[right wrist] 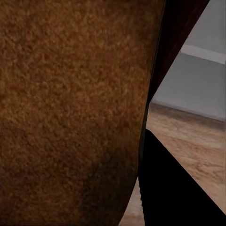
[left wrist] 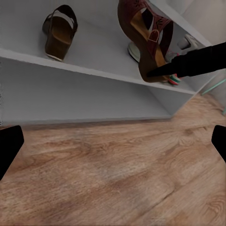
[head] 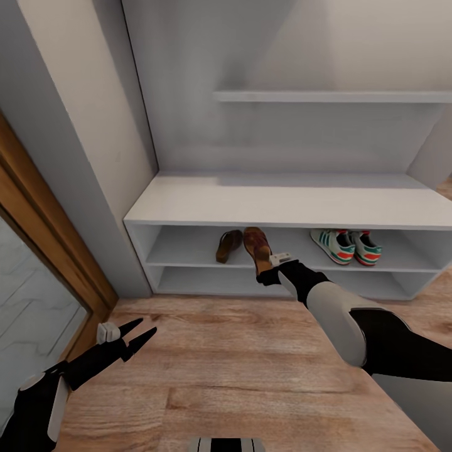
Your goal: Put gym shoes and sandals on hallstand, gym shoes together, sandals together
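On the hallstand's (head: 282, 204) upper shoe shelf, two gym shoes (head: 346, 246) stand side by side at the right. One sandal (head: 228, 245) lies at the left of that shelf. Just right of it, the other sandal (head: 257, 247) is tilted, its heel over the shelf's front edge, and my right gripper (head: 265, 272) is shut on that heel. The left wrist view shows the lying sandal (left wrist: 60, 31), the held sandal (left wrist: 149, 37) and the right gripper (left wrist: 157, 70). Brown sandal leather (right wrist: 70, 103) shows close up in the right wrist view. My left gripper (head: 137, 333) hangs open and empty over the corridor floor (head: 251, 364).
The hallstand's lower shelf (head: 270, 285) has nothing on it, and a wall shelf (head: 333, 96) hangs above the bench top. A grey wall and a wood-framed glass door (head: 37, 282) stand at the left, close to my left arm.
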Tool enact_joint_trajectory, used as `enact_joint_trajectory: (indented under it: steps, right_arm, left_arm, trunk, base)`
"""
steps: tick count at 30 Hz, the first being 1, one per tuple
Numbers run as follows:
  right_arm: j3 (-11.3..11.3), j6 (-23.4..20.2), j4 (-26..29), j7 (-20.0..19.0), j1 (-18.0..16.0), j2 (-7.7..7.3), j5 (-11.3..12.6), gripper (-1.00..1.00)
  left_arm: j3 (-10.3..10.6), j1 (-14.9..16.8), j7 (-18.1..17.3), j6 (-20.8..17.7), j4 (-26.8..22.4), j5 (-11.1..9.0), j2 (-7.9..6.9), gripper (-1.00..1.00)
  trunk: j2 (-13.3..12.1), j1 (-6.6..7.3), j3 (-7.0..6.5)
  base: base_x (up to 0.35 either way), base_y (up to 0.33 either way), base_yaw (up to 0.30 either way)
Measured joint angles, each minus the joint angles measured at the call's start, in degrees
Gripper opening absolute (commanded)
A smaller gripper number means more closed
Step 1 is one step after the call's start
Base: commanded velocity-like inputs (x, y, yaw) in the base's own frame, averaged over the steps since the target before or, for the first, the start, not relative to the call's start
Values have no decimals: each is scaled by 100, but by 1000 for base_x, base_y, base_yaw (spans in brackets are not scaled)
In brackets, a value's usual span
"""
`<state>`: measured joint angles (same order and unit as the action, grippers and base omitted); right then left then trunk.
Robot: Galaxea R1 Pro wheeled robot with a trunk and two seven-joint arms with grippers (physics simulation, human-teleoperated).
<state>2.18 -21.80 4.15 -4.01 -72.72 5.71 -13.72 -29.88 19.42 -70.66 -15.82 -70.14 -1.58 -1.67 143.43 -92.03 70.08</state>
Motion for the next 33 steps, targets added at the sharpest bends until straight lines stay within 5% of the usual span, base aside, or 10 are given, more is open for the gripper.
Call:
enact_joint_trajectory:
  steps: [33]
  right_arm:
    - [0, -1, -19, 3, 3, -9, 0, -100]
  left_arm:
    - [9, 0, 9, 0, 0, 0, 0, 100]
  trunk:
    - [0, 0, 0]
  base:
    - [107, -30, 0]
